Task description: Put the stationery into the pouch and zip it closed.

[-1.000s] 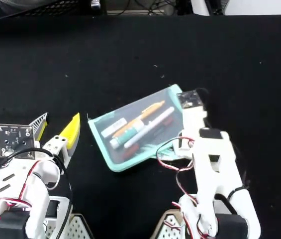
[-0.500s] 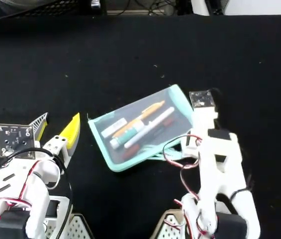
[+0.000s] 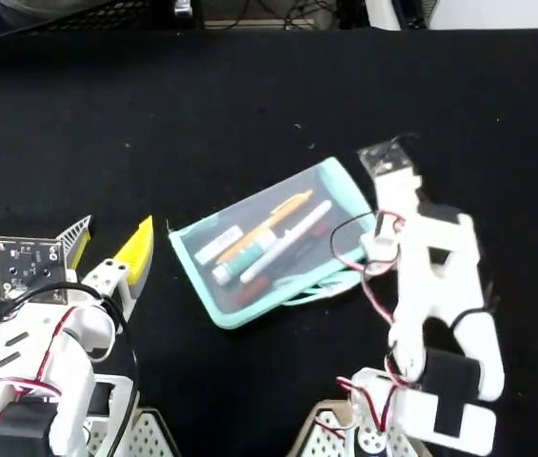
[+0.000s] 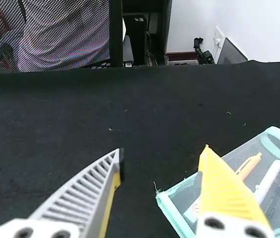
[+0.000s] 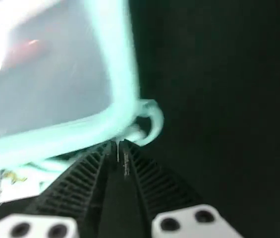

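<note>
Two arms sit at the near edge of the black worktop (image 3: 249, 95), with the mint-green mesh pouch (image 3: 192, 274) lying flat and slanted between them. The pens (image 3: 283, 233) and other stationery are already inside it, seen through the mesh, so filling looks finished and only the zip remains.

Over the last second the right arm has swung from the right end of the pouch's near long edge to its near right corner. The pouch itself has barely shifted. A thin mint strip now trails loose along the near long edge at the right end, where the arm had been covering it.

The right tool (image 5: 118, 146) is narrow, its two dark jaws pressed almost together right against the pouch's rounded corner, just beside a small mint loop (image 5: 152, 119). A pale sliver shows between the jaw tips. Whether that is the zip pull cannot be told from the wrist view. If it is the pull, the sweep along the edge would mean the zip is being drawn round the corner. How much of the zip is closed cannot be read.

The left tool (image 3: 111, 243) hangs spread wide over bare worktop just beside the pouch's far left corner, one grey finger and one yellow, holding nothing. It looks well placed to pin that corner should the pouch start to slide.
</note>
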Motion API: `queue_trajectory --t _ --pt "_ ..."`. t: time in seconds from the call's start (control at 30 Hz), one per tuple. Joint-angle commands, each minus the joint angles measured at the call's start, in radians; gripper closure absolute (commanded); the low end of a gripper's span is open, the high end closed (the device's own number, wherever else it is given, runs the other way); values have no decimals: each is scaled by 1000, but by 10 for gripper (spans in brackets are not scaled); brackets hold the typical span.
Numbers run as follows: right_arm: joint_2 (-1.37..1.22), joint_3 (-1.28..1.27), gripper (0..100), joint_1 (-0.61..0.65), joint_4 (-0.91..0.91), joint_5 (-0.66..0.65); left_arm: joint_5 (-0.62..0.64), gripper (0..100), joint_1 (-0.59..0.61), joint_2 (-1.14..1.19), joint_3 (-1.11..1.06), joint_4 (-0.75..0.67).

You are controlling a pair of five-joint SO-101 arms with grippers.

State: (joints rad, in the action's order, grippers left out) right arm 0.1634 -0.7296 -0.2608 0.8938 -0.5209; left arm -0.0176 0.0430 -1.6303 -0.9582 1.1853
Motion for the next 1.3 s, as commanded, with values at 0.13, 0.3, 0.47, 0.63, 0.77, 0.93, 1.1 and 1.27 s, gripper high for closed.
queue_trajectory --t 0.13,0.3,0.47,0.63,0.77,0.93,1.1,1.27 --pt "-13 99 986 -81 8 -3 9 740 8 -3 15 -25" --pt "-5 102 964 -92 212 100 9 740 8 -3 12 -25" --pt "-15 67 830 -48 219 284 9 740 5 -3 8 -25" --pt "-15 -13 853 41 91 391 9 740 8 -3 7 -23" --pt "-15 -85 861 49 -40 419 8 740 10 -3 7 -25" --pt "-15 -114 862 52 -57 416 3 740 10 -3 7 -23" --pt "-15 -116 861 48 -57 313 3 740 12 -5 28 -25" --pt "-15 -102 858 48 5 302 3 740 12 -5 33 -25"
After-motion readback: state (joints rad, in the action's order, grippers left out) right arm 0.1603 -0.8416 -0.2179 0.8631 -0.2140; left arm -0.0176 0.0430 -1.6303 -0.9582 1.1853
